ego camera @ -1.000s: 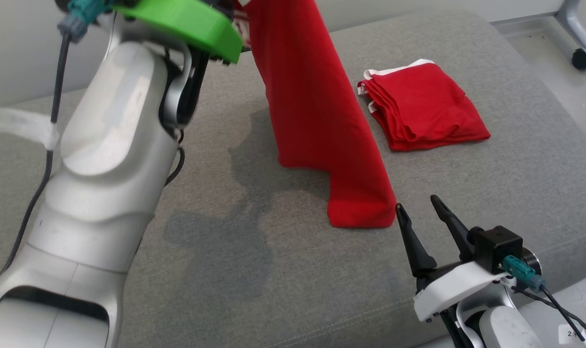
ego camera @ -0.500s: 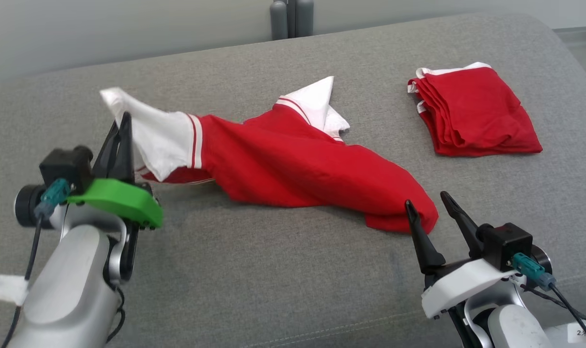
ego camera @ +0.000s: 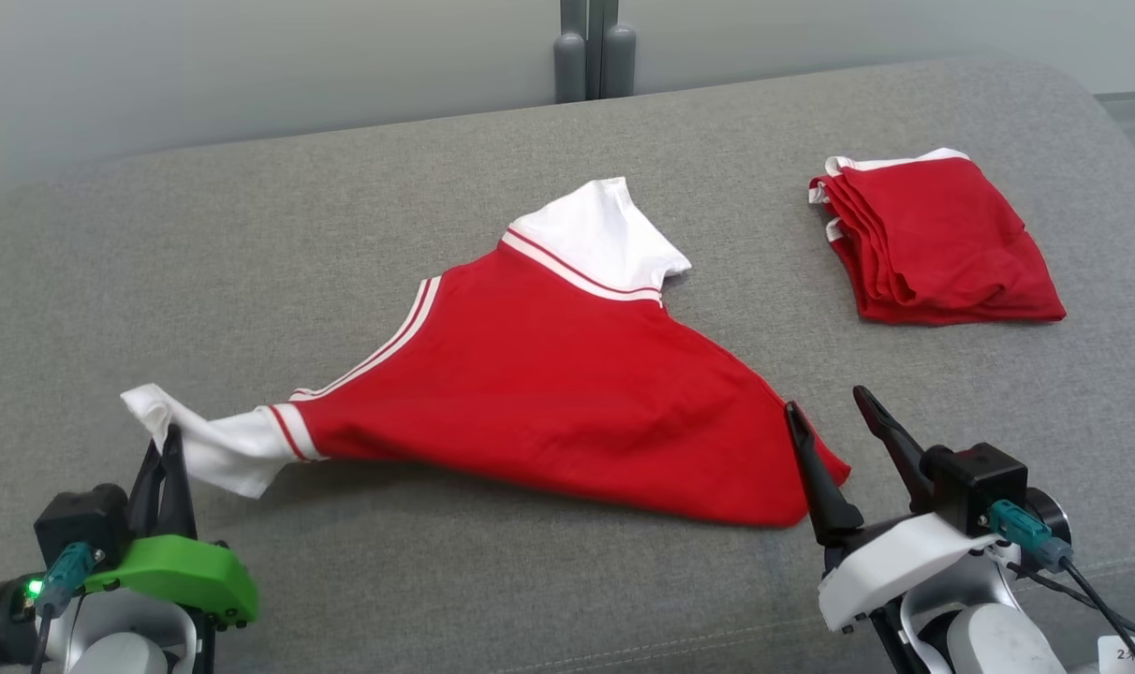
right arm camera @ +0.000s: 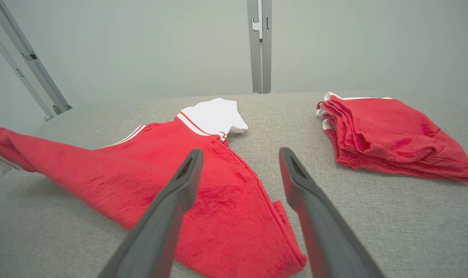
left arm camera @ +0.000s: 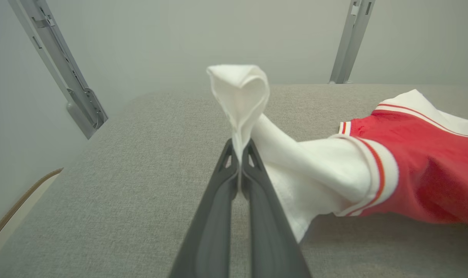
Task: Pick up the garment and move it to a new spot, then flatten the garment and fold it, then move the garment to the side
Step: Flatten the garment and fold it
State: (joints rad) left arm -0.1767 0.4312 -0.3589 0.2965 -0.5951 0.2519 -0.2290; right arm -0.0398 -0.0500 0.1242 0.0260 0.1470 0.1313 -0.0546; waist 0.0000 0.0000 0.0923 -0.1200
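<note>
A padded grey surface (ego camera: pixel 361 225) spans the head view, with a pale wall (ego camera: pixel 249 65) and a pair of grey metal posts (ego camera: pixel 596 51) behind it at the top centre. At the upper right of that view lies a folded red stack (ego camera: pixel 942 239) with white edging, well apart from everything else. The garment (ego camera: pixel 549 393), red with white striped sleeves, lies spread over the middle of the surface. One short sleeve (ego camera: pixel 605 234) points toward the top centre, and the other white sleeve (ego camera: pixel 207 445) is drawn out toward the lower left. Nothing lies between the garment and the folded stack but bare grey fabric. The left gripper (ego camera: pixel 167 440) rises from the lower left corner, fingers pointing up the frame. In the left wrist view its jaws are pressed together on the tip of that white sleeve, which bunches up above the fingertips (left arm camera: pixel 234 150) and is lifted off the surface. The right gripper (ego camera: pixel 824 400) sits at the lower right, tilted a little toward the upper left, jaws spread wide and holding nothing. Its inner finger overlaps the garment's lower right hem in the head view; whether it touches the cloth cannot be told.
</note>
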